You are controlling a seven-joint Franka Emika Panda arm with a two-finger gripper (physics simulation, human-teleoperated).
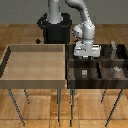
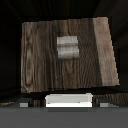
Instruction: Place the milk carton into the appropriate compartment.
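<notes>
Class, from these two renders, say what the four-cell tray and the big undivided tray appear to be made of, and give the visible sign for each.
Four-cell tray: looks like dark brown wood with a matte finish; streaky grain lines show on its floor in the wrist view. Undivided tray: seems a light tan wood or board, smooth, with only faint grain visible. Both are simulator textures, so this is only appearance.

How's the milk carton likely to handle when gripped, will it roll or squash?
The milk carton shows flat faces and straight edges, so it probably won't roll. It looks boxy, so it is likely to keep its shape under a grip. It looks smaller than the tray cell, so it is probably light.
</notes>
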